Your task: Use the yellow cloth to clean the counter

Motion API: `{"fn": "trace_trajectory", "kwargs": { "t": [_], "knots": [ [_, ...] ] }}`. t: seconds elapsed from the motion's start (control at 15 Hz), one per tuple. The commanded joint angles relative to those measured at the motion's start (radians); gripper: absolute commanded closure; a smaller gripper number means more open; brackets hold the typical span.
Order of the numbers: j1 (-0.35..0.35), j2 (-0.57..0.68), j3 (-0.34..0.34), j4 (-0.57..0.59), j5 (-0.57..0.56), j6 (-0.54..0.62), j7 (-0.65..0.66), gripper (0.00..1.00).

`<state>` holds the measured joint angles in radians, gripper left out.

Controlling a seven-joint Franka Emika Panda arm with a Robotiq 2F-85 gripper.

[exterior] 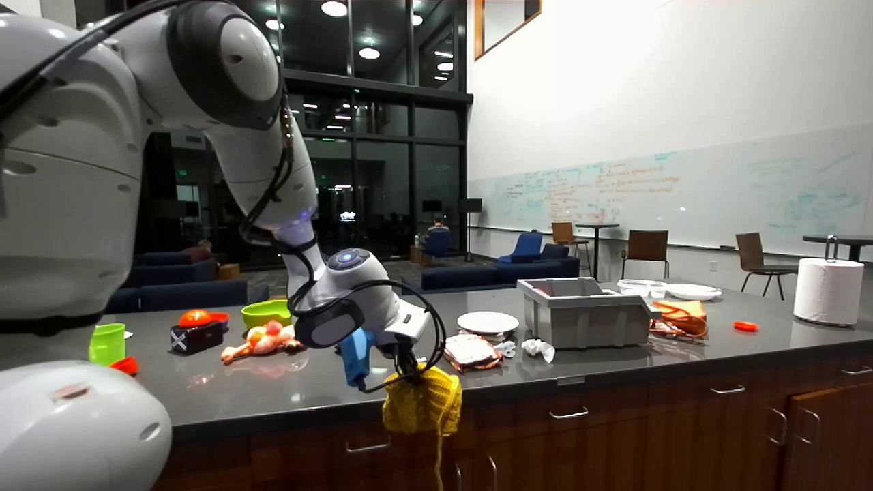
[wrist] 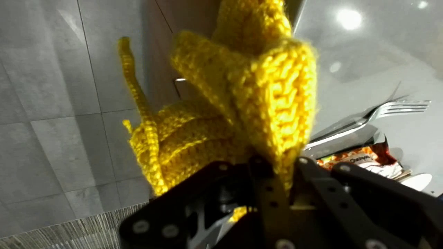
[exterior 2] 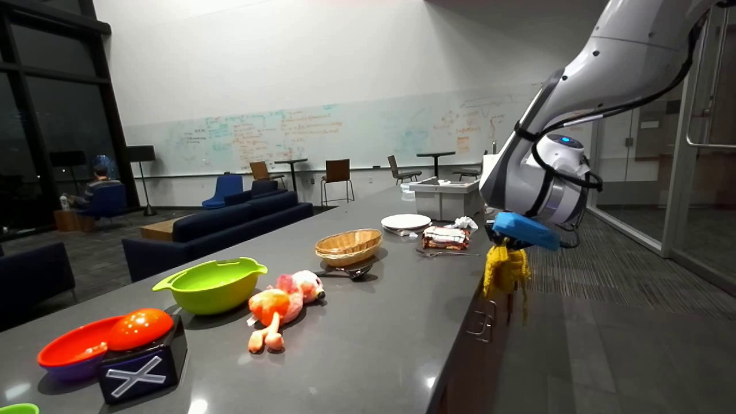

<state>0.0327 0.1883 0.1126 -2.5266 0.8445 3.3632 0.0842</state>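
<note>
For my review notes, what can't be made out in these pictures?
Contents of the gray bin: both exterior views, mostly hidden by its walls.
Whiteboard writing: both exterior views, too small and blurred to read.
Cabinet handle: wrist view, partly behind the yellow cloth.
Green object: in an exterior view, cut off by the bottom edge.

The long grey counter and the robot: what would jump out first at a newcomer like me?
Most likely the bright yellow cloth, hanging pinched in the gripper just past the edge of the counter. Next comes the bulky white arm, arching above the cloth in both exterior views. On the counter, the pink-and-orange plush toy lying near the lime-green bowl stands out too.
</note>
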Motion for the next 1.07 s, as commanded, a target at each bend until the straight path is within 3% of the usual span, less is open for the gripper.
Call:
{"fn": "trace_trajectory", "kwargs": {
  "t": [0.0, 0.33, 0.87, 1.0],
  "knots": [
    [-0.02, 0.043, 0.045, 0.067, -0.033, -0.028, 0.071, 0.97],
    [-0.088, 0.076, 0.144, 0.129, -0.024, -0.093, 0.118, 0.97],
    [-0.136, 0.093, 0.16, 0.108, 0.008, -0.133, 0.107, 0.97],
    [-0.17, 0.093, 0.2, 0.113, 0.025, -0.161, 0.101, 0.97]
  ]
}}
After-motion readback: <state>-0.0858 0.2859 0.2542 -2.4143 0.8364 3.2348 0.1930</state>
